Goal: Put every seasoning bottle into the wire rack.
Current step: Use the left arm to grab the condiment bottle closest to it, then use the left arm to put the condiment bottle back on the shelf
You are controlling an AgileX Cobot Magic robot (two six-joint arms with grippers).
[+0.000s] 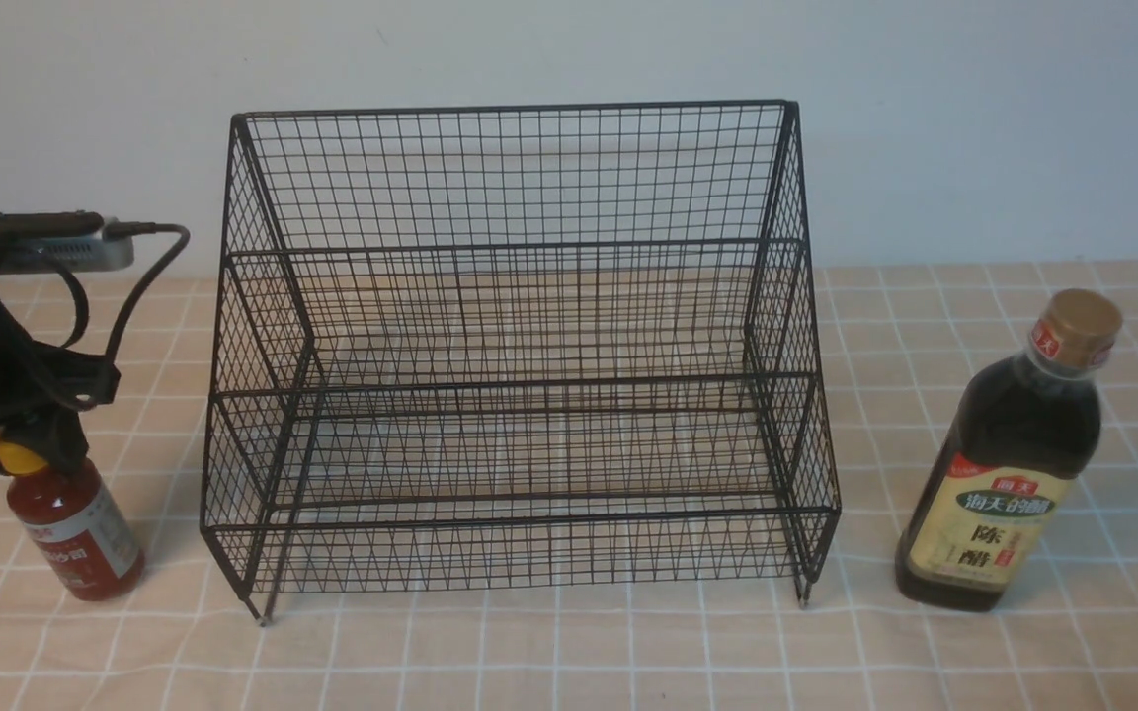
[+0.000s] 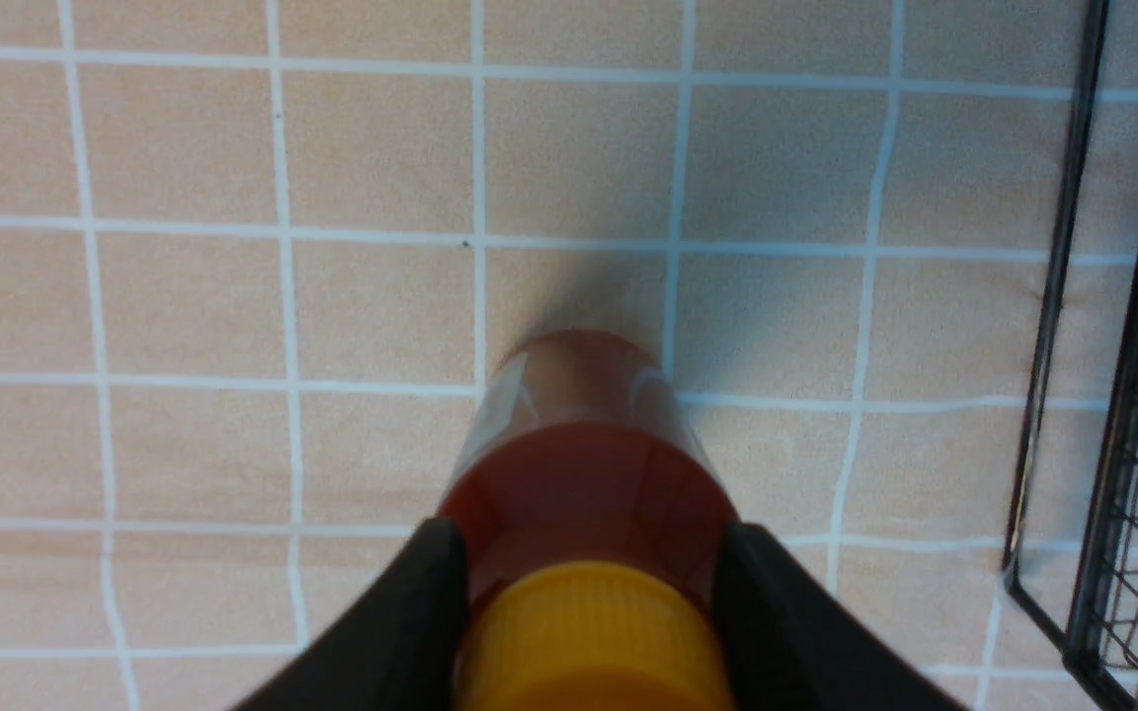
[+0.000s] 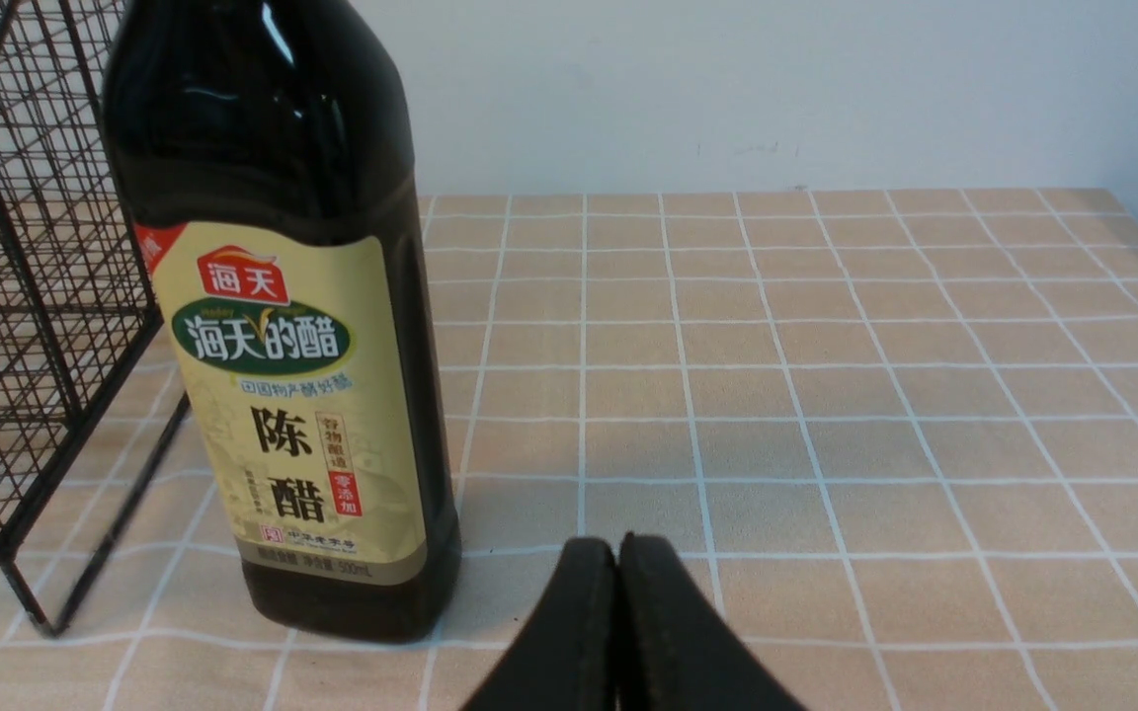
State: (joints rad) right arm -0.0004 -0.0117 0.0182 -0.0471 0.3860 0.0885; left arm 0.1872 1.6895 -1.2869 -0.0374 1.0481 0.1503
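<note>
The small red sauce bottle (image 1: 75, 533) with a yellow cap stands slightly tilted on the checked cloth, left of the black wire rack (image 1: 520, 247). My left gripper (image 1: 26, 444) comes down on its top. In the left wrist view the black fingers (image 2: 411, 612) press both sides of the red bottle (image 2: 579, 464) at the cap, so this gripper (image 2: 589, 553) is shut on it. The dark vinegar bottle (image 1: 1009, 464) with a gold cap stands upright right of the rack. My right gripper (image 3: 617, 553) is shut and empty, low beside the vinegar bottle (image 3: 283, 346); it is out of the front view.
Both tiers of the rack hold nothing. A corner of the rack (image 2: 1122, 395) lies close beside the red bottle, and the rack's side (image 3: 26, 296) stands just left of the vinegar bottle. A pale wall backs the table.
</note>
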